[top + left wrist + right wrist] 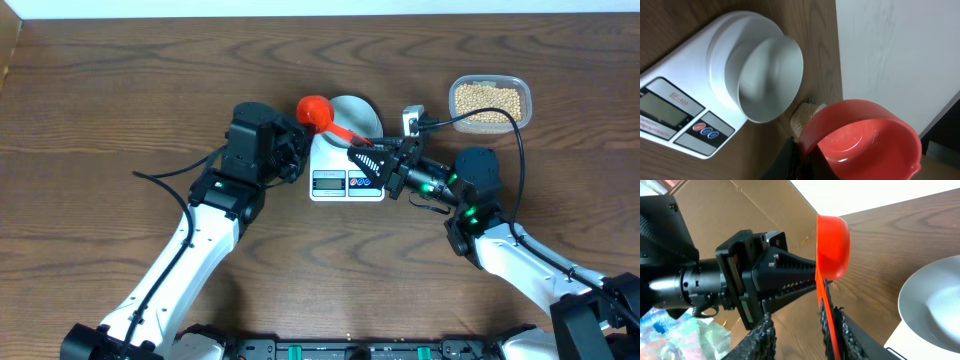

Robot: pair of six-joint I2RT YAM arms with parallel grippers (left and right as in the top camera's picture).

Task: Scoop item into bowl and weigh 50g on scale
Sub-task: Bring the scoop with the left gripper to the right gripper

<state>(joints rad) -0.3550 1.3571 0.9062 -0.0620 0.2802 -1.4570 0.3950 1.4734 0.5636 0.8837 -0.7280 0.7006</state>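
Observation:
A red scoop hangs over the table just left of the pale bowl, which stands on the far end of the white scale. My left gripper is shut on the rim of the scoop's cup, its fingers pinching the rim from below. My right gripper stands open around the scoop's handle; the handle lies against one finger, while the other is well apart. The scoop and the bowl look empty. The beans fill a clear tub at the far right.
The clear tub sits beyond my right arm, with a black cable arching past it. The small white block between bowl and tub is the camera on my right gripper. The scale's display and buttons face the near edge.

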